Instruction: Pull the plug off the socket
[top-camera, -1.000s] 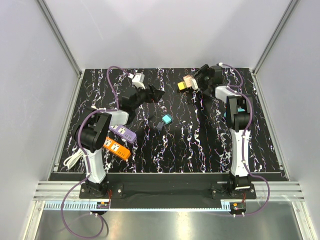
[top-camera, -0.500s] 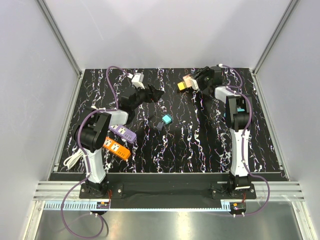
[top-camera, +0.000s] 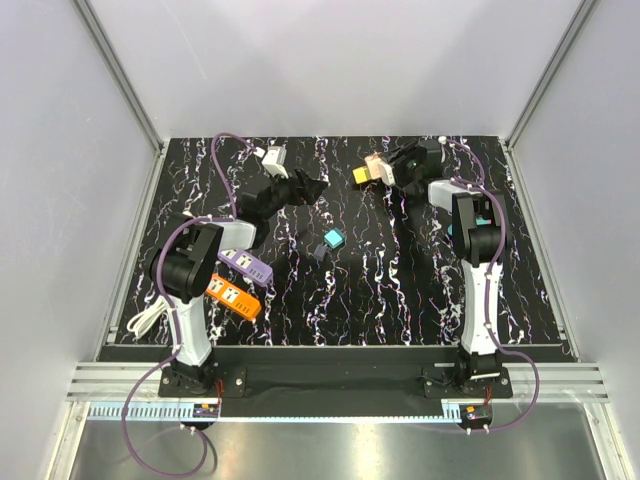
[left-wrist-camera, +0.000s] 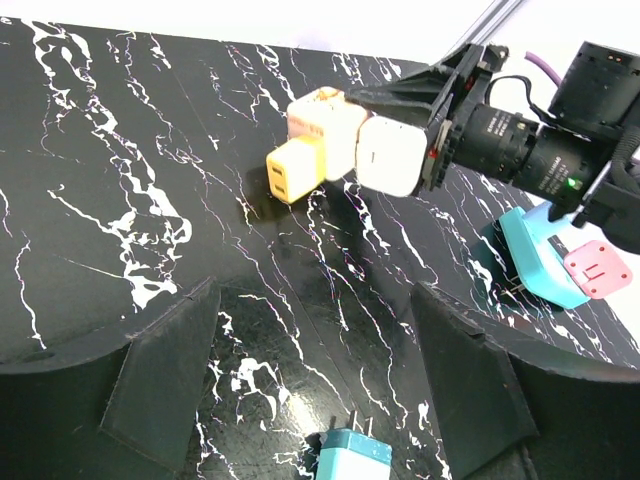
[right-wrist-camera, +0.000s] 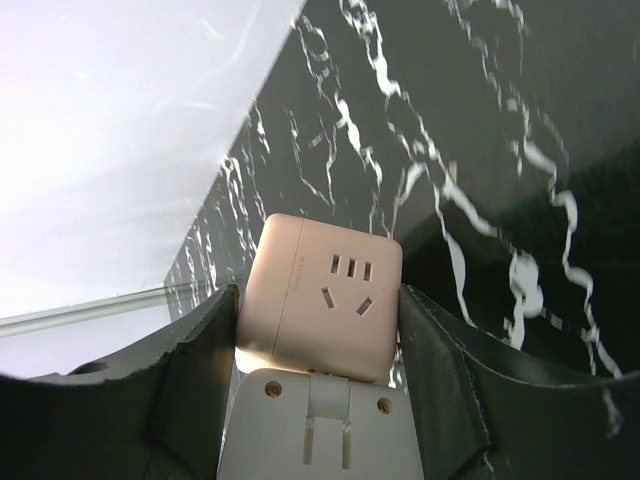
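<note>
Over marbled tbl (top-camera: 380, 290), R jaws pinch rounded pink cube socket (right-wrist-camera: 320, 295); L jaws spread.

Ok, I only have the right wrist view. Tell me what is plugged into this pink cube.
Observer: A yellow plug sticks out of one side of the pink cube.
Operator: Report the left jaws.
Observer: Open, well apart from the cube; a teal plug lies on the table near them.
Operator: Name what else is on the left.
Observer: A purple power strip and an orange power strip lie side by side on the table's left half.
</note>
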